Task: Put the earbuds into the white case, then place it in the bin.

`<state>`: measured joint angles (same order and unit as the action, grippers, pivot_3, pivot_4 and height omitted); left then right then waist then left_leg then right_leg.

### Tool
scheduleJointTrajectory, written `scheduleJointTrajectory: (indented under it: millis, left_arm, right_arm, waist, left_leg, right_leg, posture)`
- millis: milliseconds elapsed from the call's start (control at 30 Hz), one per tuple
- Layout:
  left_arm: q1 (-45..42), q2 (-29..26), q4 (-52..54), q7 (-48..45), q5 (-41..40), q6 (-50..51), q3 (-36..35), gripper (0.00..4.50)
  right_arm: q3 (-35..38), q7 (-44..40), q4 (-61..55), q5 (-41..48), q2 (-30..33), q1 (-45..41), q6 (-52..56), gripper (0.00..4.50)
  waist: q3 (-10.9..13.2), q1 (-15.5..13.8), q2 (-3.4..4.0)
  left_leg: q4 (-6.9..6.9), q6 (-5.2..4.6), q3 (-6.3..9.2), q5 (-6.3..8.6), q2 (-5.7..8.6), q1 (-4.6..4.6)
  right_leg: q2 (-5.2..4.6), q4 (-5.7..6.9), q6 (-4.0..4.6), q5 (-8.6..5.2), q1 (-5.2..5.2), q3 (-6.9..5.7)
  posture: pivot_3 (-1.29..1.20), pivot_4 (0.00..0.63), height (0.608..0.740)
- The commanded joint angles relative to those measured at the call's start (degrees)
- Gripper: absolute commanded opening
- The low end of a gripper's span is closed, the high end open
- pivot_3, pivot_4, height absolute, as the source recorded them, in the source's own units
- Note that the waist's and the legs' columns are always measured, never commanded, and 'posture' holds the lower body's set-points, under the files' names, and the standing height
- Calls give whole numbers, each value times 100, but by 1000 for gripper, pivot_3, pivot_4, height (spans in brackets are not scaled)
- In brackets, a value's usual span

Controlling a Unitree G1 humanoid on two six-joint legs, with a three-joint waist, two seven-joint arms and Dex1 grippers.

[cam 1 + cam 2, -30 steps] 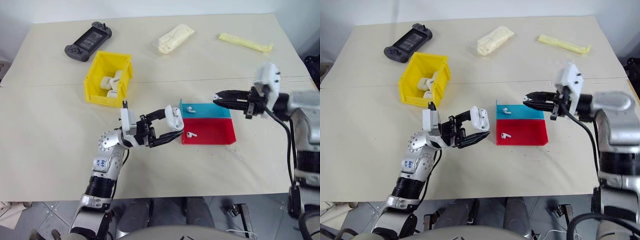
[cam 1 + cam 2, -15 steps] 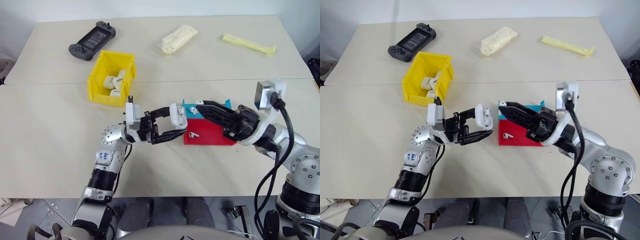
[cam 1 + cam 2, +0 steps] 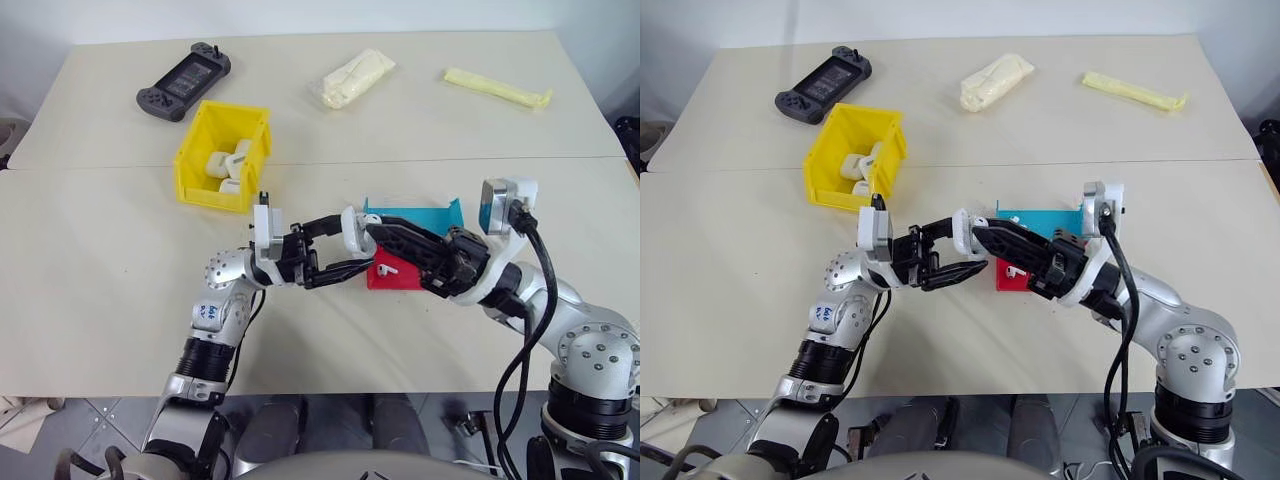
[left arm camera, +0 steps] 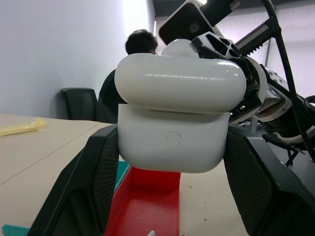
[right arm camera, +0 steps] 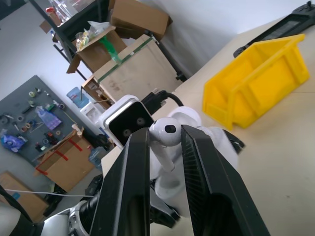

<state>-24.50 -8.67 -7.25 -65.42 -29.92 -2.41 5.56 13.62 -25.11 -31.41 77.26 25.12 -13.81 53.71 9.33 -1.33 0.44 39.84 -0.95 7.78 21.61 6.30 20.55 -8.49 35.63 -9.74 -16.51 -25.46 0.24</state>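
Right now the right end effector point(image 5: 165, 162) is pinching a slippery, featherlight earbud point(image 5: 164, 135) by its rounded head; the left end effector point(image 4: 172, 162) is clamping the glossy white case point(image 4: 174, 118) by its sides.

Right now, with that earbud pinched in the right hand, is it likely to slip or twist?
Likely yes: the earbud looks glossy and rounded, gripped only on its head by the right hand. It's tiny, so probably very light; a nudge against the white case might rotate it.
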Motion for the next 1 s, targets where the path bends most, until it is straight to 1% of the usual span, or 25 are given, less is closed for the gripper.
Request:
scheduleJointTrajectory:
  millis: [33,300,500,567,633,733,833,967,1000]
  left_arm:
    - [1,37,262,39,-46,-8,1,2790]
    - [-41,60,244,79,-50,-21,-15,2790]
    - [-64,70,261,66,-69,14,-40,2790]
    - [-70,75,263,60,-71,22,-45,2790]
    - [-79,79,263,52,-80,33,-48,2790]
    - [-86,89,263,36,-99,62,-48,2790]
    - [-50,60,326,95,-117,300,-29,2790]
    - [16,-66,340,92,19,261,-72,2790]
    - [20,-196,317,152,133,277,-100,2790]
  right_arm:
    - [-80,-6,-220,95,115,92,-147,707]
    - [-303,-194,-212,-177,358,303,-313,707]
    - [-507,-384,-141,-709,533,336,-575,707]
    - [-569,-388,-119,-709,575,332,-553,707]
    - [-637,-415,-143,-689,627,327,-509,1270]
    - [-670,-473,-211,-903,694,339,-643,2129]
    - [-421,-560,-138,-1147,788,463,-891,3097]
    - [83,-812,19,-1311,1141,821,-1050,3097]
    - [207,-914,-2,-1408,1261,927,-1107,3097]
  waist:
    - [0,-1,0]
    - [0,-3,0]
    - [0,0,0]
    - [0,0,0]
    - [0,-3,0]
    - [0,-3,0]
    - [1,-16,-2]
    - [2,-16,-4]
    - [2,-16,-4]
  left_leg:
    - [0,0,0,0,0,0]
    - [-1,0,0,0,0,0]
    - [-1,0,-1,0,-1,0]
    - [-1,0,-1,0,-1,0]
    - [-1,0,-1,0,0,0]
    - [0,0,0,0,0,0]
    - [0,0,0,0,0,0]
    - [1,-4,-1,1,6,0]
    - [-1,-4,-1,1,5,0]
  right_leg:
    - [0,0,0,0,0,0]
    - [1,-1,0,0,0,0]
    - [1,-2,0,0,1,0]
    - [1,-2,0,0,1,0]
    - [1,-2,0,0,1,0]
    - [1,-2,0,0,1,0]
    - [1,-2,0,0,2,0]
    - [-3,-4,-1,1,5,1]
    - [-2,-5,-2,1,4,1]
  posture:
    - [0,150,740]
    - [0,150,740]
    - [0,150,740]
    - [0,150,740]
    - [0,150,740]
    - [0,150,740]
    - [0,150,740]
    - [0,150,740]
    - [0,150,740]
